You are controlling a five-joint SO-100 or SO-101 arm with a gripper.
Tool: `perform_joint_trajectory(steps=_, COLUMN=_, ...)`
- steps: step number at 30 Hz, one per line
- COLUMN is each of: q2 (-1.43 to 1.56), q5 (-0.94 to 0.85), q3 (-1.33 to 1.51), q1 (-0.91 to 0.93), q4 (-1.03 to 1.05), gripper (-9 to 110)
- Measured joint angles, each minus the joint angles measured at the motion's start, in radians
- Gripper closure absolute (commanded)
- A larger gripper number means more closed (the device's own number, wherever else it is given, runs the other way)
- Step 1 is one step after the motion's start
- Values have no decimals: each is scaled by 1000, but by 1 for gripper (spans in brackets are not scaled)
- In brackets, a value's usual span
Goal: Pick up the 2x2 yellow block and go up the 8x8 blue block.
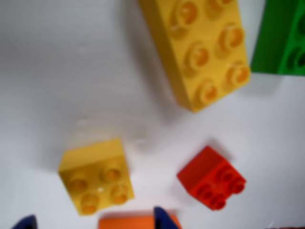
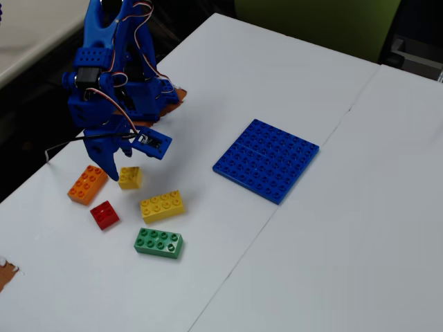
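The 2x2 yellow block (image 1: 95,176) lies on the white table, also seen in the fixed view (image 2: 129,178). My gripper (image 1: 94,222) is open and empty. Its two dark blue fingertips (image 1: 162,218) show at the bottom edge of the wrist view, one on each side of the block and just short of it. In the fixed view the gripper (image 2: 131,163) hangs low over the block. The 8x8 blue block (image 2: 266,160) lies flat far to the right in the fixed view, out of the wrist view.
A longer yellow brick (image 1: 200,52) (image 2: 161,205), a green brick (image 1: 281,38) (image 2: 158,243), a red brick (image 1: 212,179) (image 2: 104,214) and an orange brick (image 1: 128,222) (image 2: 87,184) lie close around the small yellow block. The table's left edge is near.
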Motion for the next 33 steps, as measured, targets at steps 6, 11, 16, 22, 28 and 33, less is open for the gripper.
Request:
perform_joint_trajectory(steps=6, q2=-80, q5=0, q3=0, q1=6, q4=-81, gripper=72)
perform_joint_trajectory(steps=11, q2=-123, q5=0, q3=2, q1=-6, q4=-126, gripper=77)
perform_joint_trajectory(steps=16, q2=-133, q5=0, q3=41, q1=-20, q4=-147, gripper=79)
perform_joint_trajectory(steps=22, q2=-120, q5=-5, q3=120, q1=-43, q4=-204, gripper=88)
perform_joint_trajectory(steps=28, q2=-106, q5=-8, q3=150, q1=-44, q4=-210, gripper=93)
perform_joint_trajectory(steps=33, q2=-57, q5=-11, q3=183, q1=-49, q4=-213, gripper=95)
